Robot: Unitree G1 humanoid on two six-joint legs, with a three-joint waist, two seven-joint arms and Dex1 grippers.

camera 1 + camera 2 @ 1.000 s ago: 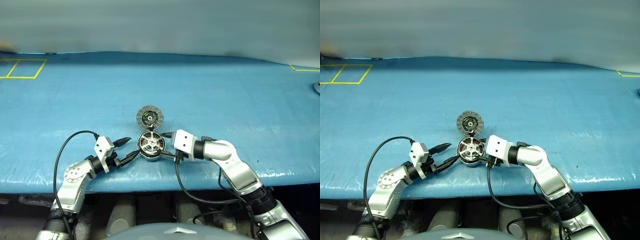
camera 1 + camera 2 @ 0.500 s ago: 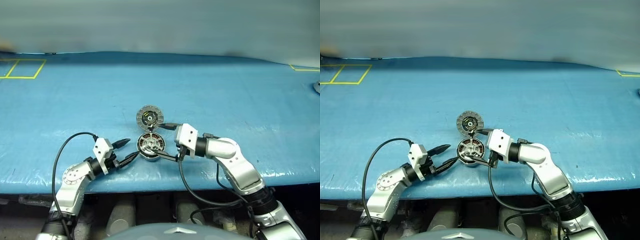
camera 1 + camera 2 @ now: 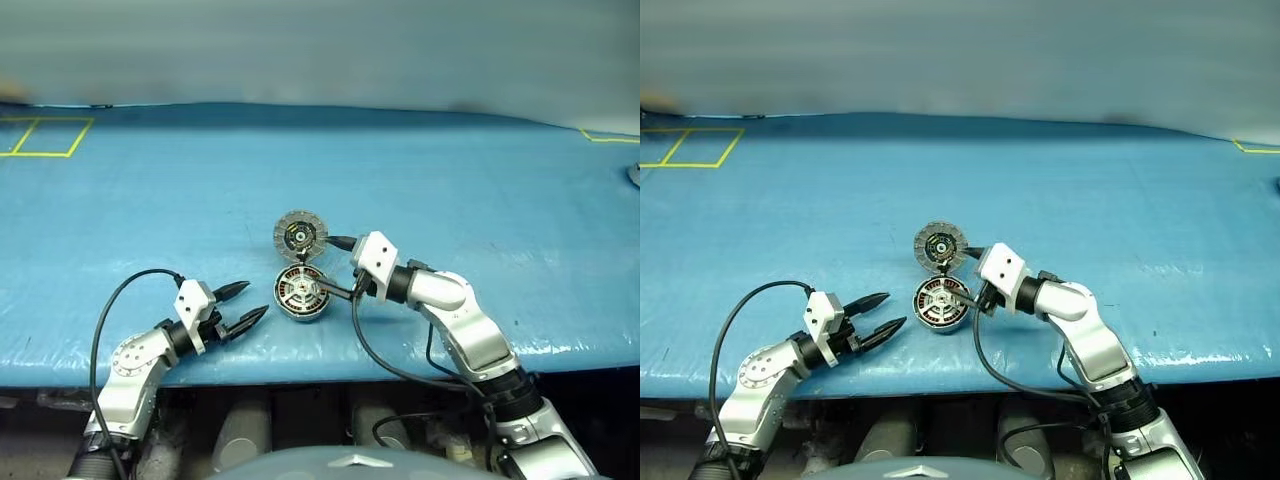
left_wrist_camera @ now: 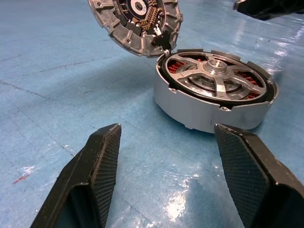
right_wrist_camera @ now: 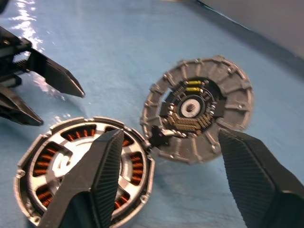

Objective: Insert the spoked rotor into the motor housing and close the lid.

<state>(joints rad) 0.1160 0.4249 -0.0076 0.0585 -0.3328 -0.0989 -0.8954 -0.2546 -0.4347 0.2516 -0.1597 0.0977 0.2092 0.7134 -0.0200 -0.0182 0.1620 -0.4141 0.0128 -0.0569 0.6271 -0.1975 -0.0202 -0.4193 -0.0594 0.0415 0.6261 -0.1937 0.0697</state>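
The motor housing (image 3: 302, 293) lies near the table's front edge, and the spoked rotor (image 4: 216, 81) sits inside it over the copper windings. The lid (image 3: 299, 234) is swung open on the far side of the housing, still joined to it, with its ribbed inside face showing. My right gripper (image 3: 333, 267) is open just right of the two parts; one finger reaches toward the lid's edge and the other toward the housing's rim, with nothing held. My left gripper (image 3: 253, 300) is open a little to the left of the housing and is not touching it.
The blue table cover (image 3: 450, 180) stretches wide behind and to both sides. Yellow tape squares (image 3: 45, 137) mark the far left corner. The table's front edge (image 3: 330, 368) runs just below both grippers. A black cable (image 3: 120, 300) loops over my left arm.
My right gripper has left the housing's right side and moved up and away, toward the lid. The left gripper has drawn back a little to the left, away from the housing. Housing and lid lie as before.
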